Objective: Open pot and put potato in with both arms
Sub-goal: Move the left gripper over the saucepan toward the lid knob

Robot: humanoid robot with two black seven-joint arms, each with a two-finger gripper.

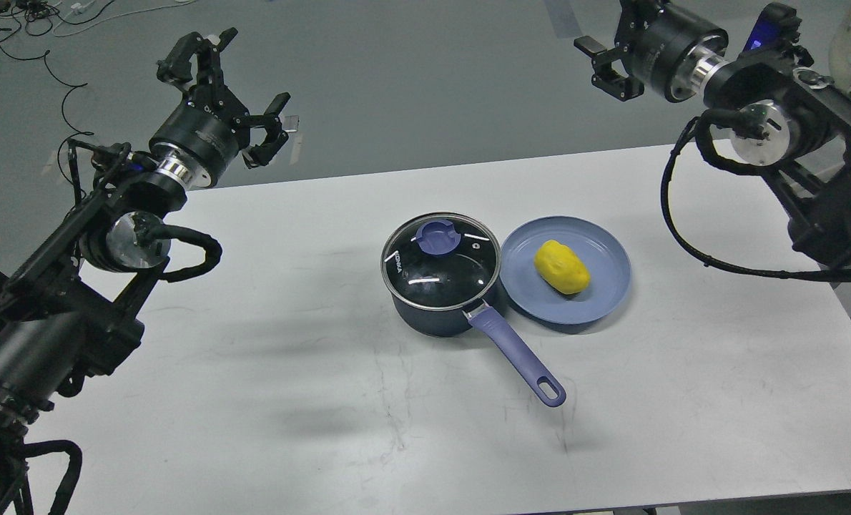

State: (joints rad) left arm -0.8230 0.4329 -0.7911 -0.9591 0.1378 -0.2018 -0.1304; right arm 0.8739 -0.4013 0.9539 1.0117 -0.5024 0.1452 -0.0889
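On the white table (pixel 254 372), lidded pot (pixel 443 275) touching blue plate (pixel 604 290) holding potato (pixel 561 267), left gripper (pixel 229 89) raised, fingers spread, empty, right gripper (pixel 606 63) raised, spread uncertain.

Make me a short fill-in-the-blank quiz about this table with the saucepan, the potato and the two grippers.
1. The glass lid on the saucepan is ____ (on/off).
2. The potato lies on a light-blue ____.
3. The saucepan's purple handle points toward the ____ edge of the table (near/far).
4. The left gripper and right gripper hold ____.

Missing words: on; plate; near; nothing
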